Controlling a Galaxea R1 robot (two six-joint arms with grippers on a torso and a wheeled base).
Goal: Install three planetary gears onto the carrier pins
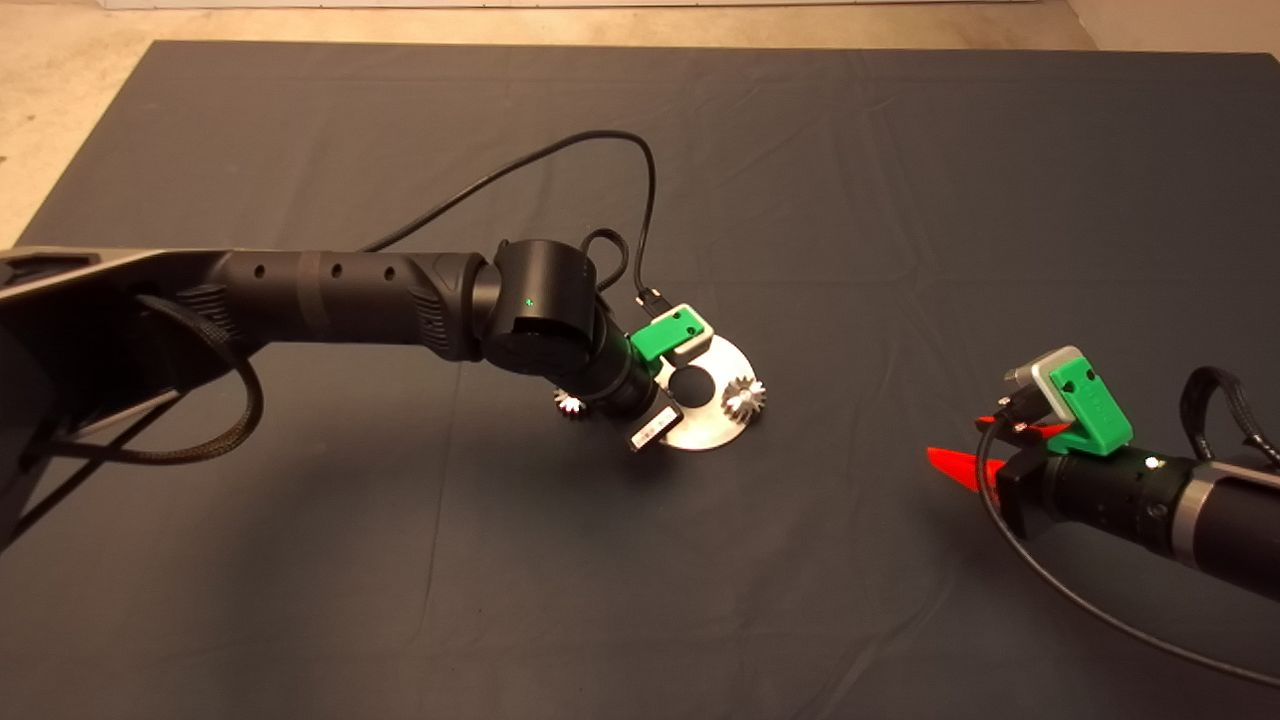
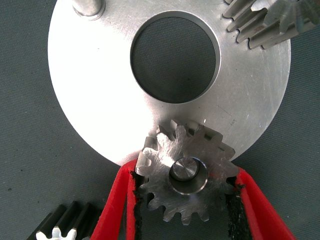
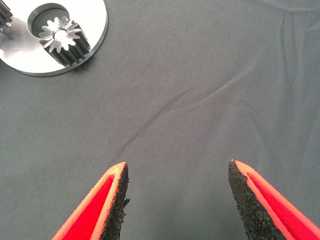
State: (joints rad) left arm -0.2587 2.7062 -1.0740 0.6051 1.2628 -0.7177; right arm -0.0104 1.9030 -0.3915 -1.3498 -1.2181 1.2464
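Gripping a steel planetary gear (image 2: 186,172) by its toothed flanks over a carrier pin (image 2: 183,168), the left gripper (image 2: 185,200) fingers look clenched; hard, slick, smallish. Right gripper (image 3: 177,175) idles spread well away from the carrier plate (image 2: 90,100).

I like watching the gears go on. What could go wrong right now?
The left gripper holds a gear on a pin at the plate's edge. If it pulls away crooked, it might drag that gear back off. One pin is bare, and the last gear lies on the mat beside the arm, which might knock it. The right gripper waits open, away from the plate.
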